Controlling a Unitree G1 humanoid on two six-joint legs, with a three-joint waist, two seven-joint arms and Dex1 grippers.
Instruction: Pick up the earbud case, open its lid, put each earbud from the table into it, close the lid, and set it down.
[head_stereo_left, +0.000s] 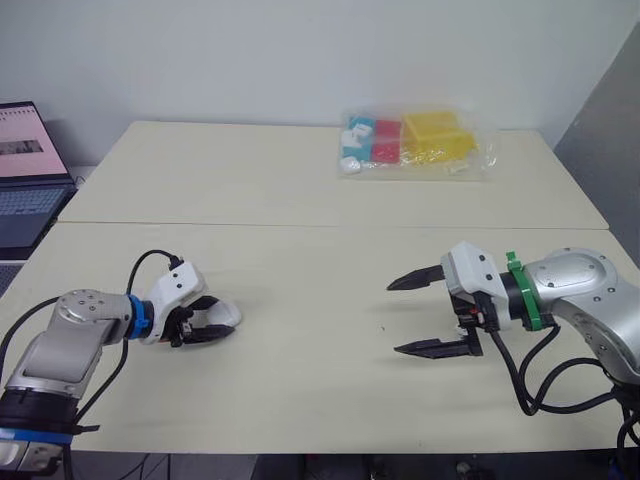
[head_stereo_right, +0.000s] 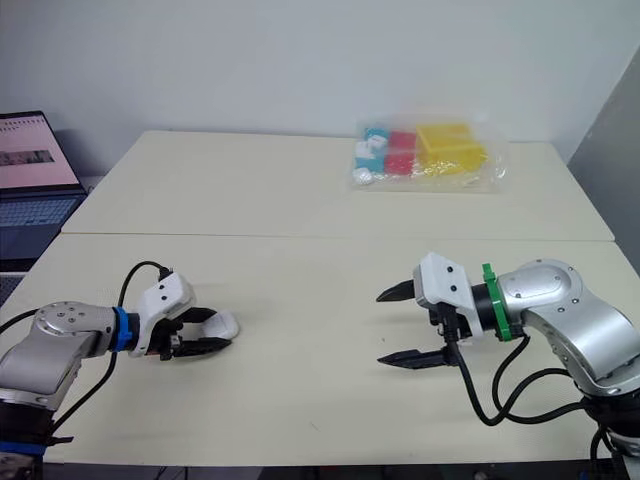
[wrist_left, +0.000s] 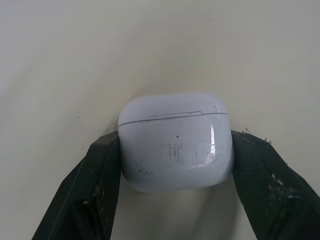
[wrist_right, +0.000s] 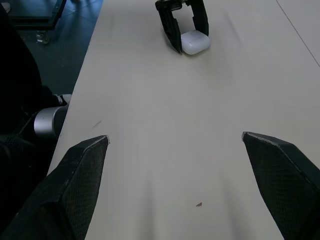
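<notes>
Snugly, left claw around earbud case.

The earbud case is glossy, faintly scuffed white plastic on a smooth, matt table.

My left tool has two black tapered fingers on a white housing, joined by a blue ring to a silver-grey rounded wrist. A thin black cable loops over its top. My right tool has the same black fingers and white housing, but a green ring and a glossy silver forearm, with thicker black cables curling beneath. The finger faces are finely cross-hatched, and the left pair has pale scuffs.
</notes>
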